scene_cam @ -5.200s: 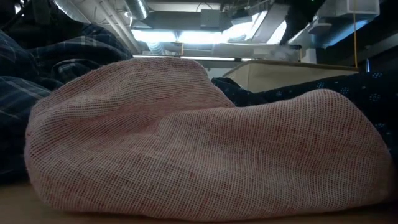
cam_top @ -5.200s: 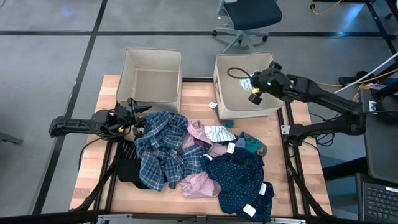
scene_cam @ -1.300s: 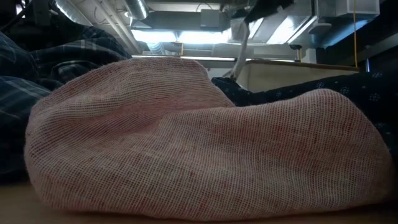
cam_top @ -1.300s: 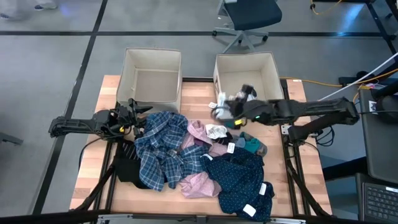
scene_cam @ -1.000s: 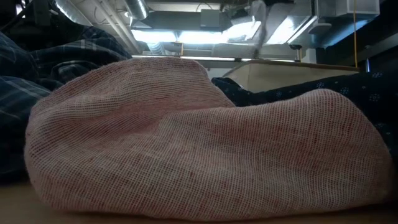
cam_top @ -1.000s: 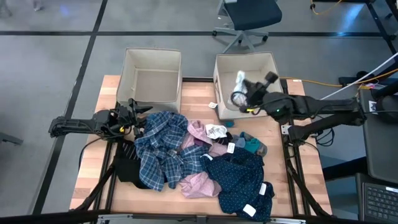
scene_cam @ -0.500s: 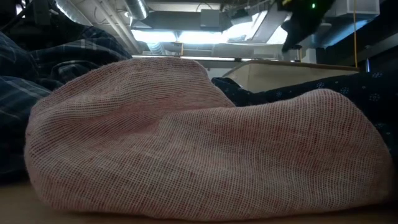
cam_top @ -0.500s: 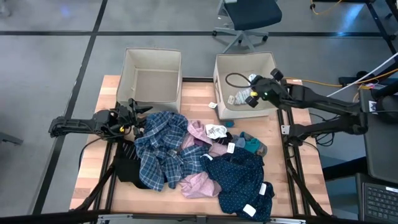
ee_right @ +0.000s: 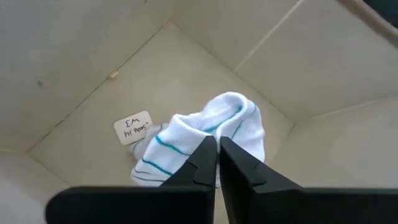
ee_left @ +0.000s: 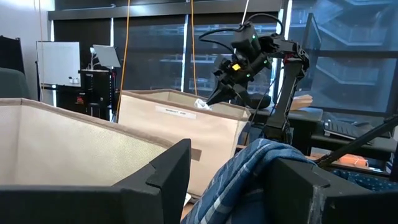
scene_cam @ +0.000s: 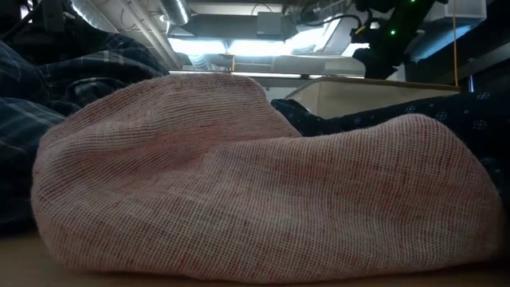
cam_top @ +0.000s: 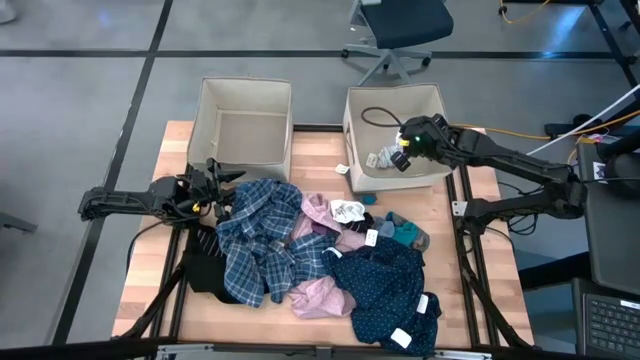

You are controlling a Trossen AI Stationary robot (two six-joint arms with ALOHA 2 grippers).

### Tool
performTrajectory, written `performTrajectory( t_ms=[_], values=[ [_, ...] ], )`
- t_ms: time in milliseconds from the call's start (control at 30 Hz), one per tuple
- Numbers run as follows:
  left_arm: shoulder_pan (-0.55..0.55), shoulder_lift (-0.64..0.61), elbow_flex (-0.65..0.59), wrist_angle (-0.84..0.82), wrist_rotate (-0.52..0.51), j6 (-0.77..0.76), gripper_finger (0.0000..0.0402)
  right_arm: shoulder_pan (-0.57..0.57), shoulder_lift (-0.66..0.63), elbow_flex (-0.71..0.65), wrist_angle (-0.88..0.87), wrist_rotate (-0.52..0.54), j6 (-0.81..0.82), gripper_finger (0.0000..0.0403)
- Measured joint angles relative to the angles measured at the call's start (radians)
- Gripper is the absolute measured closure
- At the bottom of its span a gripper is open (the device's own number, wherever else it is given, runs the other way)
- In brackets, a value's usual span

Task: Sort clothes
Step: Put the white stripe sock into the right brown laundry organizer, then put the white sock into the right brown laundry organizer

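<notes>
Your right tool [cam_top: 403, 160] hangs above the right bin [cam_top: 352, 125], fingers together, holding the white striped sock [ee_right: 205, 140]. The remaining clothes pile [cam_top: 320, 265] sits on the tabletop, close to that bin. Your left tool [cam_top: 222, 192], fingers apart, touches the pile's plaid shirt [cam_top: 258, 240].

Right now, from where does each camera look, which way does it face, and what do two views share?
High view: above the table, looking straight down; both arms show.
Low view: at table height, facing the pink garment; the right arm shows above.
Left wrist view: past its open fingers, across the left bin to the right bin and right arm.
Right wrist view: down past its shut fingers into the right bin, at a white striped sock.
Shared: the sock also shows in the high view.
</notes>
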State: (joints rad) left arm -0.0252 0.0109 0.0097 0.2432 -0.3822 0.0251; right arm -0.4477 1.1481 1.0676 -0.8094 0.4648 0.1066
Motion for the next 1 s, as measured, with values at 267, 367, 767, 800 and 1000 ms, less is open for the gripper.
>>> performTrajectory(
  t_ms=[267,367,767,800,1000],
  values=[
    [0.000,0.000,0.000,0.000,0.000,-0.003,0.0229,0.002,0.001,0.011,-0.015,-0.059,-0.005,0.0275],
    [0.000,0.000,0.000,0.000,0.000,-0.003,0.0229,0.002,0.001,0.054,-0.026,-0.098,-0.006,0.0230],
    [0.000,0.000,0.000,0.003,0.000,-0.003,0.0229,0.263,0.065,0.108,0.225,-0.484,-0.135,0.0178],
    [0.000,0.000,0.000,0.003,0.000,-0.003,0.0229,0.291,0.084,0.108,0.243,-0.484,-0.159,0.0178],
    [0.000,0.000,0.000,0.002,0.000,0.000,0.0229,0.416,0.234,0.108,0.298,-0.475,-0.319,0.0178]
  ],
)
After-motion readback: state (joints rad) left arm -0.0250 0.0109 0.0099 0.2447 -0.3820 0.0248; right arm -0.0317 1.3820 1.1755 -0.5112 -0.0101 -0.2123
